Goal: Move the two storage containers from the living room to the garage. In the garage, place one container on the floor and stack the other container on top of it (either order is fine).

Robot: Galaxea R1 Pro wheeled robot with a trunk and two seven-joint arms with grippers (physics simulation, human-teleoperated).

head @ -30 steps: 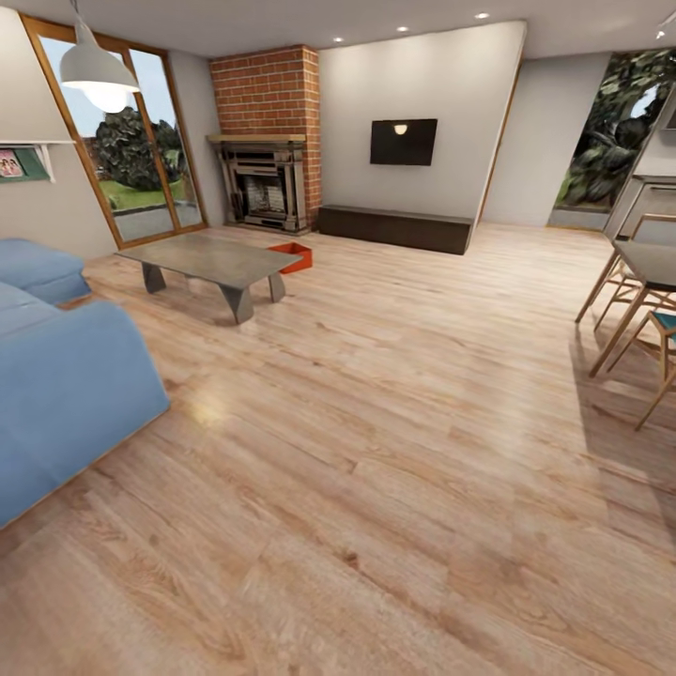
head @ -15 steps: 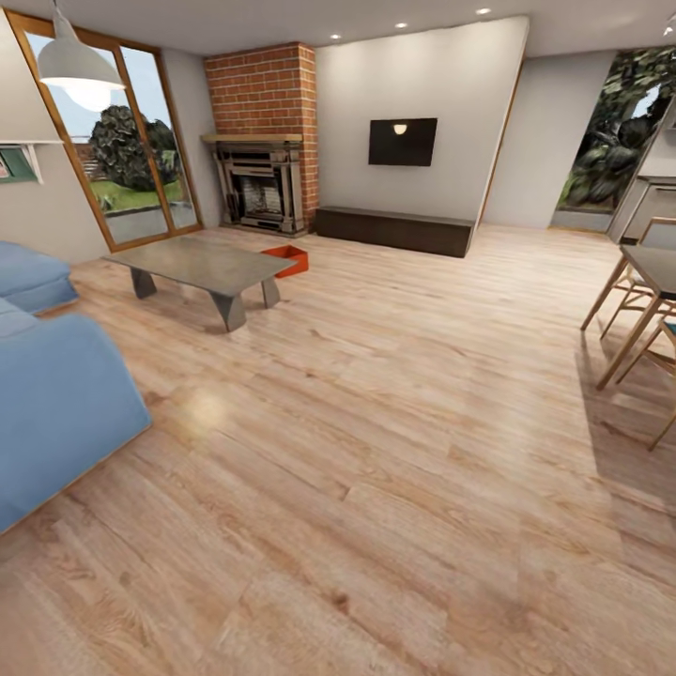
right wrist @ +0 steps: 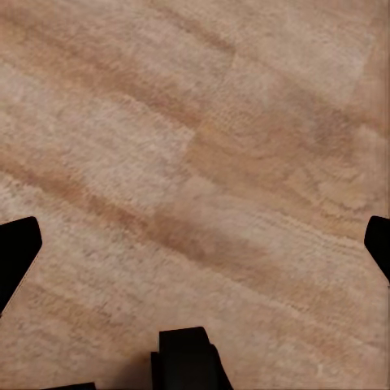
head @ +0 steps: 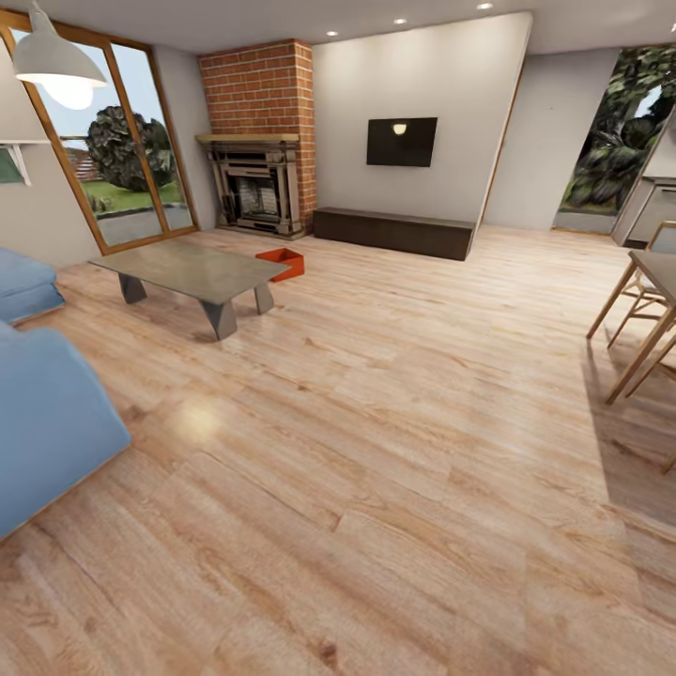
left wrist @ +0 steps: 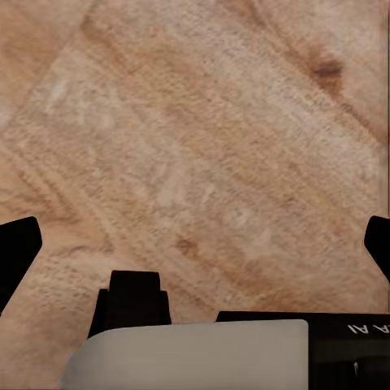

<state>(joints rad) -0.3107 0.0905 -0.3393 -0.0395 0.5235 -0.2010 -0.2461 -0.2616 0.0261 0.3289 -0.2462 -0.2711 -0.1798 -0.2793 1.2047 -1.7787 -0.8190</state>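
- Both sets of jaws stand spread wide, as I read it: on my left gripper [left wrist: 195, 244] the dark fingertips [left wrist: 18, 244] sit at opposite edges of the left wrist view, nothing between them but light wood plank floor [left wrist: 203, 146]
- Same story on my right gripper [right wrist: 195, 244], whose fingertips [right wrist: 18, 244] frame bare planks in the right wrist view, holding nothing
- From the head view, I look across the living room: one orange-red storage container [head: 282, 264] sits on the plank floor [head: 376, 422] at the far side, open top up, just beyond the far corner of a low grey coffee table [head: 192, 270], which hides part of it
- Only that one container is in my sight; whether it touches the table leg I cannot tell
- Behind the container rises a red-brick fireplace [head: 258, 141], with a low dark bench [head: 394, 231] along the wall to its right and a black TV [head: 402, 142] mounted above the bench
- At the left edge, a blue sofa [head: 47, 422] comes closest to my camera, with a white pendant lamp [head: 56, 64] hanging above and tall wood-framed glass doors [head: 122, 160] behind
- At the right edge, a wooden table and chairs [head: 648, 319] stand well apart from the container
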